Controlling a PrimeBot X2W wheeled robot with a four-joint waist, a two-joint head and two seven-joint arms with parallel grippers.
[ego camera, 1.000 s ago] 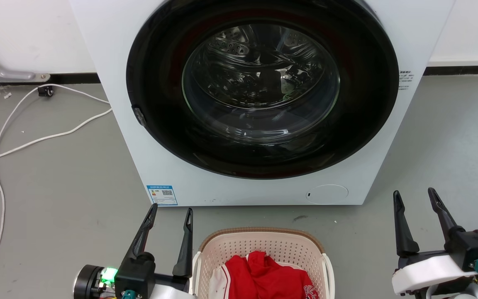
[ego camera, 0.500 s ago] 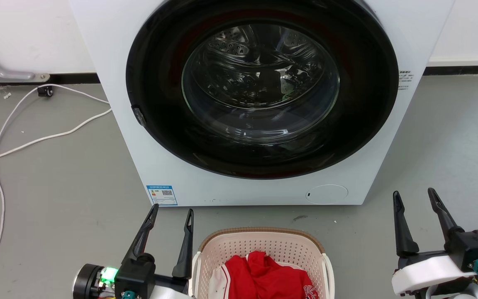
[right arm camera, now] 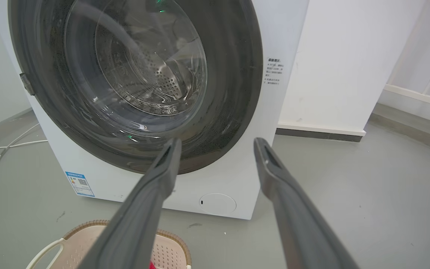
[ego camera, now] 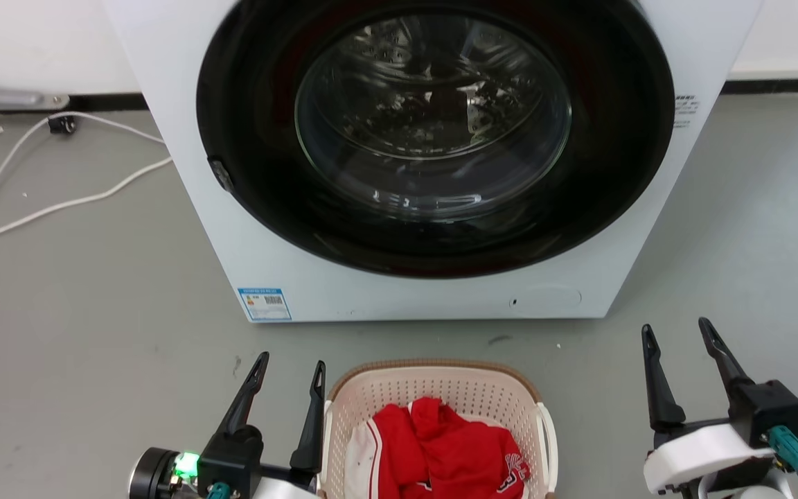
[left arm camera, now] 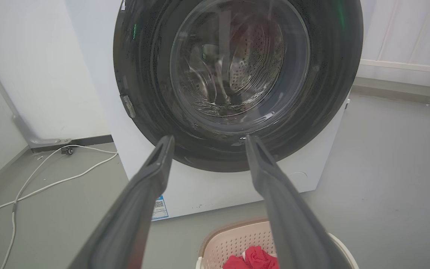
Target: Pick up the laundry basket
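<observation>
"Head view, nearest first: where's the laundry basket [ego camera: 472, 396]?"

"On the floor, in front of the washing machine [ego camera: 406, 301]. Its left side has the left tool [ego camera: 289, 362] just beside it, while the right tool [ego camera: 675, 327] sits well apart. Both are spread wide, holding nothing."

"How will it handle?"

"Probably light: stiff perforated plastic with only red and white clothing [ego camera: 440, 443] inside. I'd grip the white loop handles [ego camera: 548, 430] on its two sides and lift level."

Held up and spread wide
The left gripper [ego camera: 289, 362] and right gripper [ego camera: 676, 326] both point forward, fingers parted.
</observation>
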